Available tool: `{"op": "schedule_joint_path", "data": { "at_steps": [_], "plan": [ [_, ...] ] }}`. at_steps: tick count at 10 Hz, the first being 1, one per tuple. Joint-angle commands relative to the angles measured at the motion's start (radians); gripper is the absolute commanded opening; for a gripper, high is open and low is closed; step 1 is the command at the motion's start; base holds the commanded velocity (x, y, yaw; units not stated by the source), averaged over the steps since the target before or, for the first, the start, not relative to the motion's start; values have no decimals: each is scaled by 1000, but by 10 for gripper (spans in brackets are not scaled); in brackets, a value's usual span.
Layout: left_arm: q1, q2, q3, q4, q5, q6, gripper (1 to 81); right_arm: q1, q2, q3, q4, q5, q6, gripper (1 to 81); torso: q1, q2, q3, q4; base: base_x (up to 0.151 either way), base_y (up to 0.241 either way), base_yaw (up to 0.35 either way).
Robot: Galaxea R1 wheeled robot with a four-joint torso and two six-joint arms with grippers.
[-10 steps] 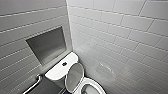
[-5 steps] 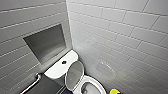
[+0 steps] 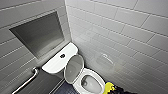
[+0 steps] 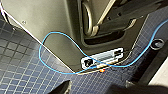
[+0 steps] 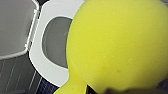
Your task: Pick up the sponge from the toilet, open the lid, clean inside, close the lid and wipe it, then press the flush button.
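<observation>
The white toilet (image 3: 96, 78) stands in the corner with its lid (image 3: 74, 68) raised and leaning back against the tank (image 3: 53, 63). A round flush button (image 3: 62, 56) sits on the tank top. The bright yellow-green sponge (image 3: 108, 88) hangs just right of the bowl's front rim, with my right gripper (image 3: 115, 89) shut on it. In the right wrist view the sponge (image 5: 117, 45) looms large in front of the seat ring (image 5: 40, 60), the open bowl (image 5: 56, 42) and the upright lid (image 5: 15, 27). My left gripper is open, over the blue mosaic floor (image 4: 22, 70).
A metal grab bar (image 3: 26, 81) runs along the left wall below a recessed niche (image 3: 40, 35). A tiled wall (image 3: 120, 37) closes in on the toilet's right side. A loose blue cable (image 4: 46, 41) loops over my base and the floor.
The sponge in my right gripper has come into the head view at the lower right, close to the bowl's front. The head view has shifted slightly.
</observation>
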Motion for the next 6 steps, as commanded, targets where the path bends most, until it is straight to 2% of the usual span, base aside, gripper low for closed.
{"op": "schedule_joint_path", "data": {
  "at_steps": [1, 2, 5, 6],
  "plan": [
    [20, 10, 5, -11, 83, 2, 811, 129, 4, -8, 3, -69, 2, 10, 0, 0, -53, 37, 0, 0, 0],
    [20, 12, 5, -11, 83, 2, 811, 141, 18, -17, 3, -71, 2, 10, 0, 0, -74, 59, 0, 0, 0],
    [20, 16, 5, -11, 83, 2, 811, 167, 37, -34, 6, -72, 2, 10, 1, 1, -139, 140, 0, 0, 0],
    [20, 16, 5, -11, 83, 2, 811, 181, 40, -40, 7, -72, 2, 10, 1, 1, -160, 140, 0, 0, 0]
  ]
}}
